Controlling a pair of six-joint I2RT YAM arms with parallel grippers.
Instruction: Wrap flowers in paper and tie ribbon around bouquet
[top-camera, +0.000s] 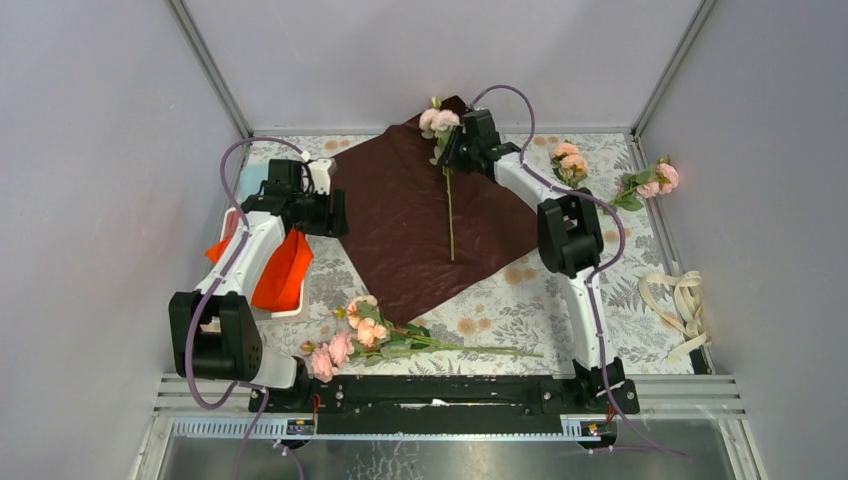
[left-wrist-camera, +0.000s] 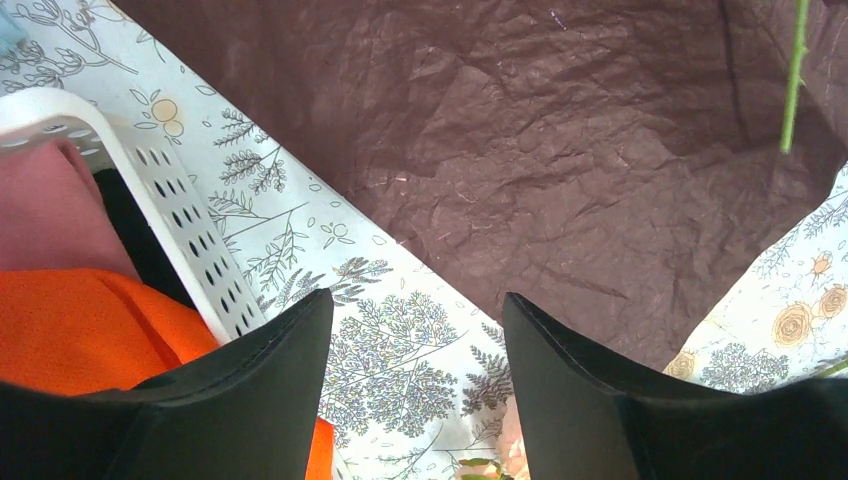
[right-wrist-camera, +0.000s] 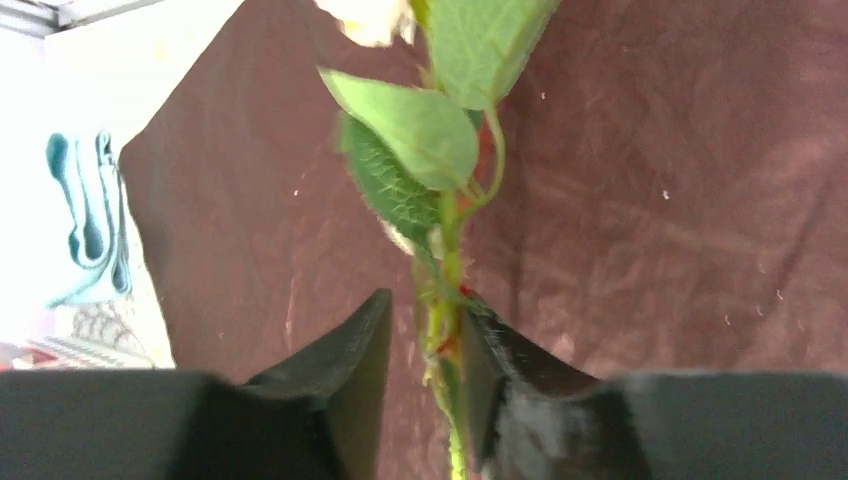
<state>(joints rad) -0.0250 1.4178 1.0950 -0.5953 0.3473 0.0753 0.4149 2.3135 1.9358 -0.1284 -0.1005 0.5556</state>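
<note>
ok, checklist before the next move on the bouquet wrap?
1. paper spread open: ok
2. rose stem lying on paper: not yet
3. right end effector free of stem: cannot tell; jaws apart, stem touching one side
4. left end effector open, empty: ok
5. next flowers at near edge, uncovered: ok
6. ribbon off the paper: ok

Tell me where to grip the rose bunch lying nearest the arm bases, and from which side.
Grip the bare stems right of the leaves, coming straight down from above with the jaws across them. The rose bunch lies flat, blooms left and stems pointing right. There the stems are thin and free of leaves.
</note>
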